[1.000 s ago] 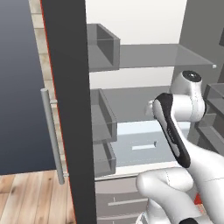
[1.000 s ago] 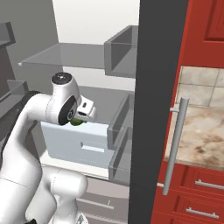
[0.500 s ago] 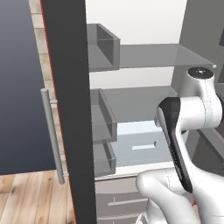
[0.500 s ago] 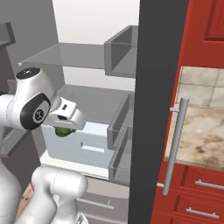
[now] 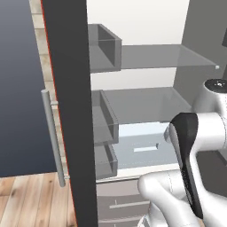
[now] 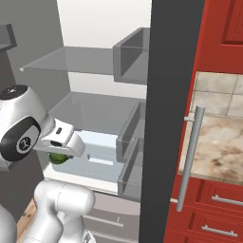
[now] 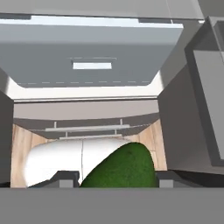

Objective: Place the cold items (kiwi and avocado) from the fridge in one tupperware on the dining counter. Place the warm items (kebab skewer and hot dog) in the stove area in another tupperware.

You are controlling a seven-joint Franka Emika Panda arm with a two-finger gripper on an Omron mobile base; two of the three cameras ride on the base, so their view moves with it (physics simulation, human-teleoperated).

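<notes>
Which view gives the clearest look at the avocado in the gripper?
The hand view: the avocado sits large between the gripper's finger tips, its dark green bumpy skin plain. The right base view shows just a green sliver under the hand. In the left base view the arm blocks it.

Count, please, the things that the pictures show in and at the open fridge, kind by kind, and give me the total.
Avocado, held in the gripper: 1
Glass shelves: 2
Door bins: 6
Crisper drawer: 1
Fridge door handles: 2
Total: 12
</notes>
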